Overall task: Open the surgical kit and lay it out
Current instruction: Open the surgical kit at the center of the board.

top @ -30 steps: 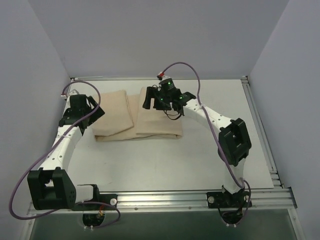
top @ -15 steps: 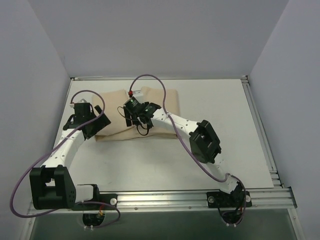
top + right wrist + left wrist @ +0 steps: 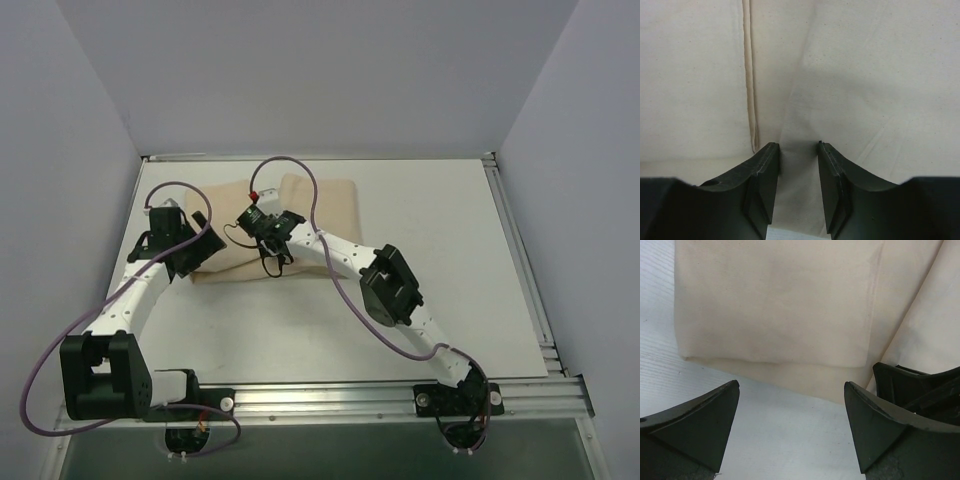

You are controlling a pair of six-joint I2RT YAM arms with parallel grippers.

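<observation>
While the white table (image 3: 440,260) fills most of the overhead view, we see the beige wrapping cloth (image 3: 325,205) lying folded in layers on its far left part. Both arms reach toward it from the near edge.

The left gripper (image 3: 791,387) hangs at the bundle's near left corner with its jaws spread wide. Through its own camera we see bare table under the fingers and the cloth's folded near edge just ahead of them, not touched.

The right gripper (image 3: 798,147) is down on the middle of the cloth, just beside a stitched hem. Its jaws are drawn in to a narrow gap, and a raised fold of the fabric runs up between them. We cannot tell whether the pads are pinching that fold or only standing on either side of it.
</observation>
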